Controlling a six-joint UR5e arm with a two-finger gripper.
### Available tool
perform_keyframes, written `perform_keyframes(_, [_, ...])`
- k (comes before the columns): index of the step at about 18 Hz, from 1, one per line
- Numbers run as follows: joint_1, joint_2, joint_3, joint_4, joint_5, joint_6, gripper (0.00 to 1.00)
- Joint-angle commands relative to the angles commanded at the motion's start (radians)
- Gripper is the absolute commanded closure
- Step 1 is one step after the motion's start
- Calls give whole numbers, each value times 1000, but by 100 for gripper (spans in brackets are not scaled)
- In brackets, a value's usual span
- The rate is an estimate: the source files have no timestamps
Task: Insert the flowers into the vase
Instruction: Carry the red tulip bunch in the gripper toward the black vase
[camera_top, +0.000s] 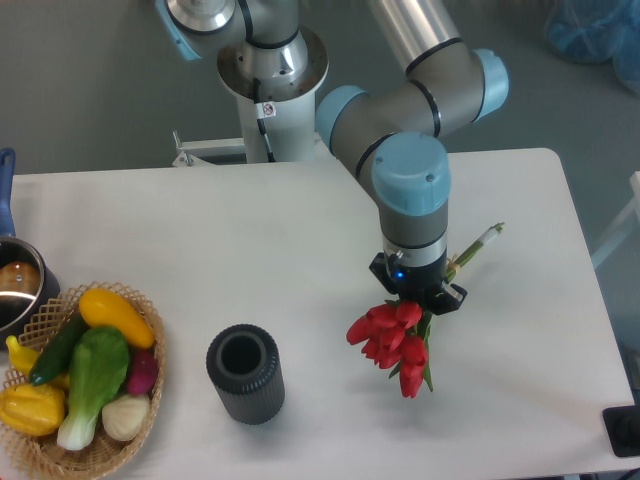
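Gripper holds flowers (vase apart).

A single fixed camera looks steeply down from the table's front edge toward the arm's base.

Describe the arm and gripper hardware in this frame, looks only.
The arm has silver-grey cylindrical links and light blue caps on its joints. Its base column is white, with a small label and a black cable running down it. The gripper is a small black unit with a blue indicator light.
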Motion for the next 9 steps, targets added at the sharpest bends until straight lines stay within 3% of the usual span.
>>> perform_keyframes(9, [-32,28,-24,-32,-49,-32,98])
